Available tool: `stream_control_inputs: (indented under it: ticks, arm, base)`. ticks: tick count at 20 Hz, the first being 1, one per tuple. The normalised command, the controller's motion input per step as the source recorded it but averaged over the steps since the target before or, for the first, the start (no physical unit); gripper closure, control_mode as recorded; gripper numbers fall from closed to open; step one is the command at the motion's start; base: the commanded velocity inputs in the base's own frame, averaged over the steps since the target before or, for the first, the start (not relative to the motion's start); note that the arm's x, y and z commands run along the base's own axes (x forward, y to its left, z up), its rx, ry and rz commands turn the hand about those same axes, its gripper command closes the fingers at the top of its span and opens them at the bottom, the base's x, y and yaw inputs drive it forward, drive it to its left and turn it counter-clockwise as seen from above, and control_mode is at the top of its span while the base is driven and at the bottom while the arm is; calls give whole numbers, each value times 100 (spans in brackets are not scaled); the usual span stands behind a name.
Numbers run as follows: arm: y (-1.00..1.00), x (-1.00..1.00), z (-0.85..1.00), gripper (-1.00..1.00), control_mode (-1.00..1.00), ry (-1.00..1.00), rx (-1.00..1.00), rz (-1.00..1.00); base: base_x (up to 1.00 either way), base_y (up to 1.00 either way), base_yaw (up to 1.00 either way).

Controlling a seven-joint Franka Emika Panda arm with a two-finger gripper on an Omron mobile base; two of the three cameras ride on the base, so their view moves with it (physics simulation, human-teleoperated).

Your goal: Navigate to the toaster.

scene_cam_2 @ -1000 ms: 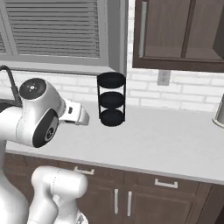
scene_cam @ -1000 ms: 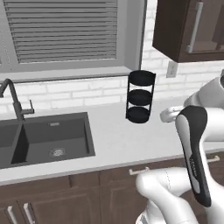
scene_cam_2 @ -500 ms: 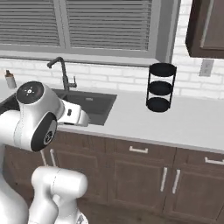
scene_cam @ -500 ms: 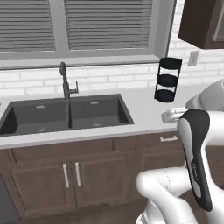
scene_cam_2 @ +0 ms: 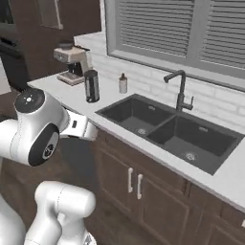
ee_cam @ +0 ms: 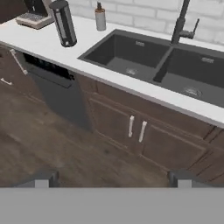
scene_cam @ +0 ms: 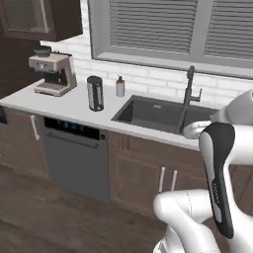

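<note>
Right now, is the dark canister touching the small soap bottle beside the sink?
Apart. The left base view shows bare white counter between the dark canister and the soap bottle; the hand view shows the same gap.

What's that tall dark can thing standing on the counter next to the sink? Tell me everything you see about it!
The dark canister is a tall, round cylinder, black with a shiny grey strip running down its side, so it looks like metal or glossy plastic. It has a flat lid-like top. It stands upright on the white counter, above the dishwasher, between the espresso machine and the sink. A small soap bottle stands behind it, apart. Nothing touches it but the counter.
</note>
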Motion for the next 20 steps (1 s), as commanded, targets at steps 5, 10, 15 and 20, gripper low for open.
stream_control_inputs:
  ticks: [5,10,15,20]
  arm:
    - [0,0,0,-100,100,0,0,0]
    - [0,0,0,-100,100,0,0,0]
    - [0,0,0,-100,100,0,0,0]
    - [0,0,0,-100,100,0,0,0]
  base:
    - [0,29,97]
    - [0,10,100]
    - [0,0,100]
    - [0,0,100]
